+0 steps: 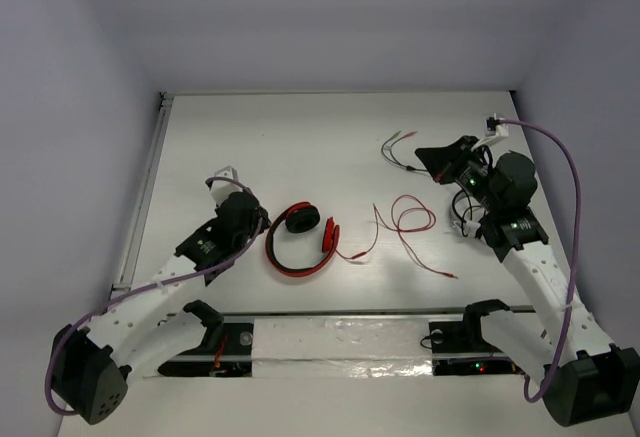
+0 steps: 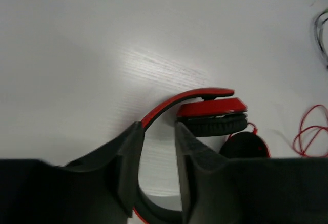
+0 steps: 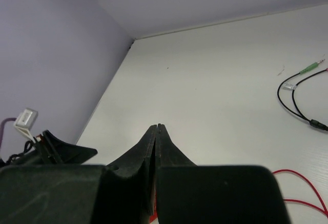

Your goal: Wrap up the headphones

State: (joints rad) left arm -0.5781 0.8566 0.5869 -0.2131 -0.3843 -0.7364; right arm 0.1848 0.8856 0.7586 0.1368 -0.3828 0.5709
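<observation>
The red headphones (image 1: 301, 221) lie flat on the tabletop (image 1: 300, 137), left of centre, with the headband's curve (image 2: 169, 103) turned toward the left arm and the two cups toward the middle. From the cups the thin red cable (image 1: 413, 229) runs away to the right in loose loops and ends in a plug, so the set's long axis lies across the tabletop from left to right. The left end effector (image 2: 158, 126) sits right at the headband, released, its jaws a little apart with bare tabletop showing between the tips and the band crossing only at the root of the gap. The right end effector (image 3: 158, 126) is clenched on nothing, raised beyond the loops on their far side, with a dark cable with a green and a red plug just past it. The left arm is nearer the band, the right arm nearer the loose cable, which lies toward the near edge from its tips.
</observation>
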